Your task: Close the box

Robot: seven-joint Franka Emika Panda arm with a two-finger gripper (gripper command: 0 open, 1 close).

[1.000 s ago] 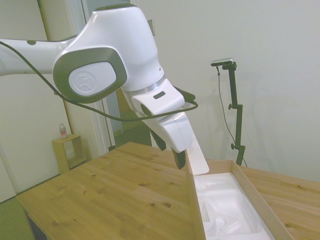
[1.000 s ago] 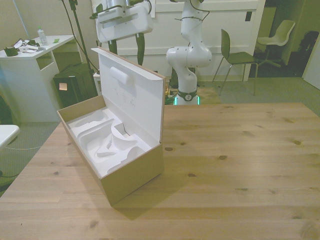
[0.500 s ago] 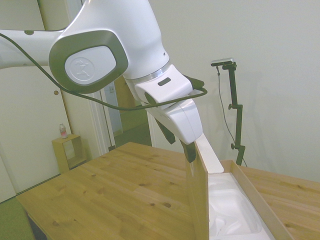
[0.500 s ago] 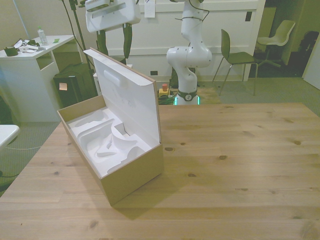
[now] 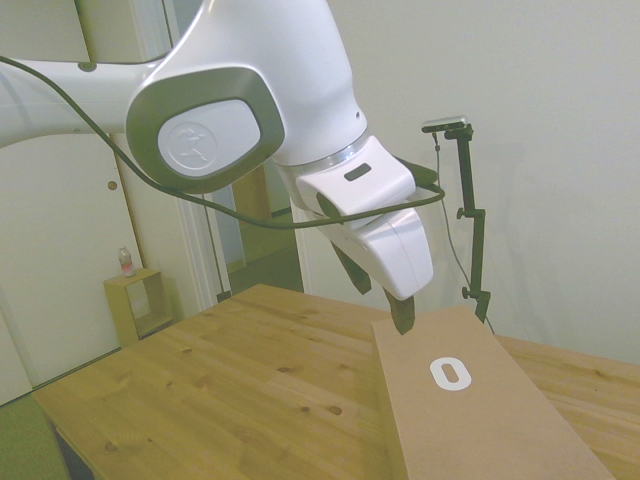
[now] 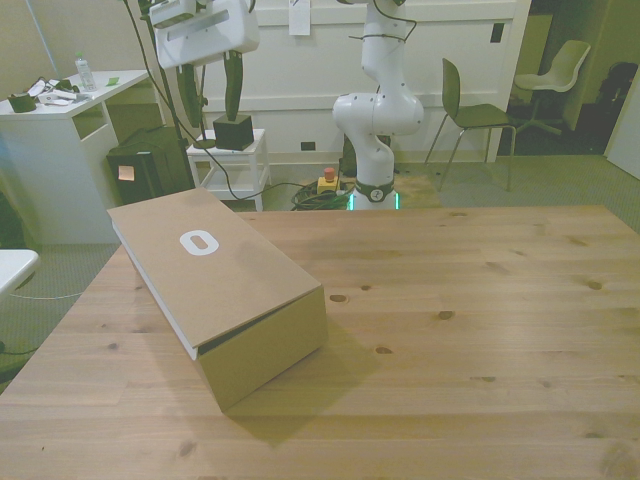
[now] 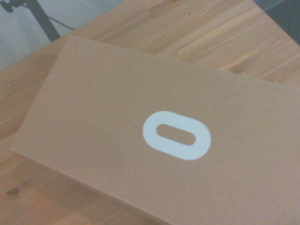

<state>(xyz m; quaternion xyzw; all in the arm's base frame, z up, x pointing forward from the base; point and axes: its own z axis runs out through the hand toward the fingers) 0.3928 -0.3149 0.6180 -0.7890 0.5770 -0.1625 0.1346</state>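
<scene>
The box (image 6: 215, 285) lies closed on the counter (image 6: 480, 320) (oval mark up); the claw (image 6: 205, 95) hangs above, fingers apart.

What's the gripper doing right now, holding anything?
Gripper: fingers open, holding nothing, above the closed box.

This is a robotics lab set up in an office-like room. Beyond the wooden table (image 6: 480, 330) the robot's own white arm (image 6: 378, 90) stands on its base with cables and a red stop button (image 6: 326, 181) beside it, near office chairs (image 6: 480, 115) and a cluttered white desk (image 6: 60, 110).
</scene>
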